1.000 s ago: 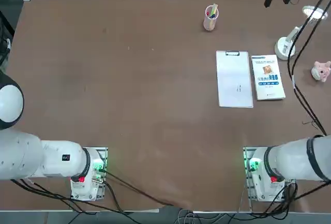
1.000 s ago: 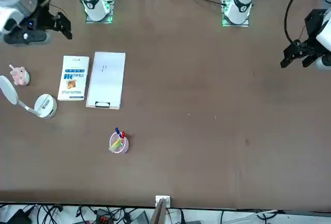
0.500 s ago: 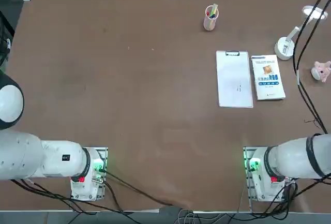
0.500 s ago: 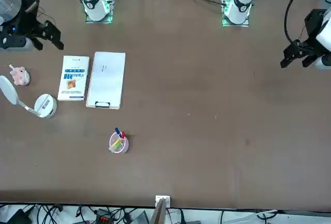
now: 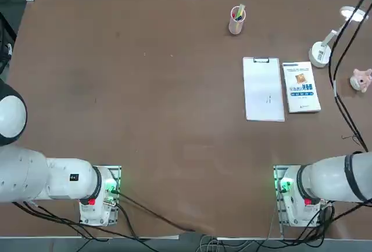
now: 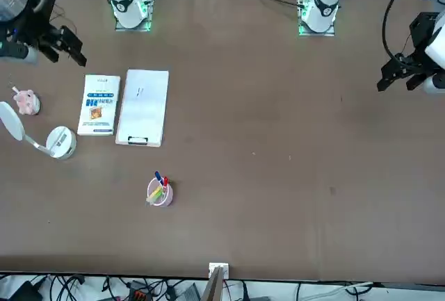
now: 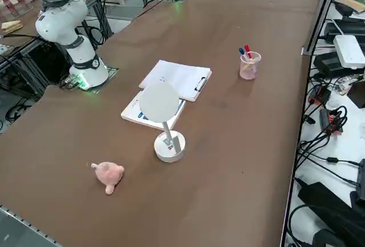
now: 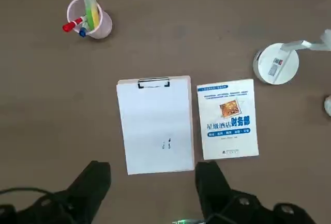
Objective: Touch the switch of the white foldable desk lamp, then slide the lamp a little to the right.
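While the right pincer (image 8: 152, 182) hangs high above the desk (image 5: 145, 89), fingers spread and holding nothing, it looks down at the clipboard (image 8: 154, 124) and the book (image 8: 227, 119). The white lamp (image 5: 325, 45) stands near the desk's far right corner, upright, round base (image 8: 275, 63) just beyond the book and near the pink toy (image 5: 360, 80). Whether the switch has been touched, you cannot tell from this; the lamp has not slid. If reaching in, come straight down over the base, mind the tilted stem and round head (image 7: 159, 102), press lightly, and push low on the base so it does not tip. Pen cup (image 5: 236, 19) sits well clear.
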{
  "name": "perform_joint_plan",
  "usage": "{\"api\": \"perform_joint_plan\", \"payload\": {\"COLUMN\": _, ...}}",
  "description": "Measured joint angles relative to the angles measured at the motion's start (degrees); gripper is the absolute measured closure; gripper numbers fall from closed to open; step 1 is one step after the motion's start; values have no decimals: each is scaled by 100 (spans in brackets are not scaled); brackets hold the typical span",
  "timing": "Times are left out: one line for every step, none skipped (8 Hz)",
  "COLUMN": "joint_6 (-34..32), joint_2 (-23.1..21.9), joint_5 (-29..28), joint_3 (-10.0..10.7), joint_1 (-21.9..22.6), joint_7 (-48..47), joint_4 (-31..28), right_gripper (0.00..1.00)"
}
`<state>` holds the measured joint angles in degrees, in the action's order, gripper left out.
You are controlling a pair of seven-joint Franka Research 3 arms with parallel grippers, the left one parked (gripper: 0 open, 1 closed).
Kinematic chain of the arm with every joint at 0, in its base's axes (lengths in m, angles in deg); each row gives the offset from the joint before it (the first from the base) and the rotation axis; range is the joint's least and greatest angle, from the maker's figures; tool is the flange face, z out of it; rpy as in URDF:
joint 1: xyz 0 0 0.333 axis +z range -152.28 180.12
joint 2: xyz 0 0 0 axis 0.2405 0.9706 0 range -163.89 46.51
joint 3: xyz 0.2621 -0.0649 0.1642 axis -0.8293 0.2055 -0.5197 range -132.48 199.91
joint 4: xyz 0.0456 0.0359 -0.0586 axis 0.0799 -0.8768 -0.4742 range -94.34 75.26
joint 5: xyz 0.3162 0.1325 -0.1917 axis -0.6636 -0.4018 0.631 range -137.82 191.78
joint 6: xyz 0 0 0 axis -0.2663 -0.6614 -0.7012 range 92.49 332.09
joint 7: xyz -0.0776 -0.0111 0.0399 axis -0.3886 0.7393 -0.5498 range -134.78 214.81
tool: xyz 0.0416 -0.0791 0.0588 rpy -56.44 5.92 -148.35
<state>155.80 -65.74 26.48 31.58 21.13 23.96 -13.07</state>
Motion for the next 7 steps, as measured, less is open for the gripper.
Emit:
{"api": "perform_joint_plan", "payload": {"joint_6": 147, "joint_2": -153, "joint_5": 19, "joint_3": 22, "joint_1": 4, "joint_7": 112, "joint_4": -248, "right_gripper": 0}}
{"api": "perform_joint_plan", "payload": {"joint_6": 216, "joint_2": -197, "joint_5": 29, "joint_3": 143, "joint_1": -8, "joint_7": 333, "joint_4": -393, "right_gripper": 0}}
{"api": "perform_joint_plan", "payload": {"joint_6": 232, "joint_2": -185, "joint_5": 30, "joint_3": 316, "joint_1": -54, "joint_7": 535, "joint_4": -446, "right_gripper": 0}}
{"api": "perform_joint_plan", "payload": {"joint_6": 228, "joint_2": -180, "joint_5": 30, "joint_3": 429, "joint_1": -166, "joint_7": 745, "joint_4": -463, "right_gripper": 0}}
{"api": "perform_joint_plan", "payload": {"joint_6": 227, "joint_2": -181, "joint_5": 30, "joint_3": 468, "joint_1": -284, "joint_7": 873, "joint_4": -463, "right_gripper": 0}}
{"api": "perform_joint_plan", "payload": {"joint_6": 227, "joint_2": -181, "joint_5": 30, "joint_3": 467, "joint_1": -357, "joint_7": 891, "joint_4": -463, "right_gripper": 0}}
{"api": "perform_joint_plan", "payload": {"joint_6": 227, "joint_2": -181, "joint_5": 29, "joint_3": 442, "joint_1": -390, "joint_7": 852, "joint_4": -463, "right_gripper": 0}}
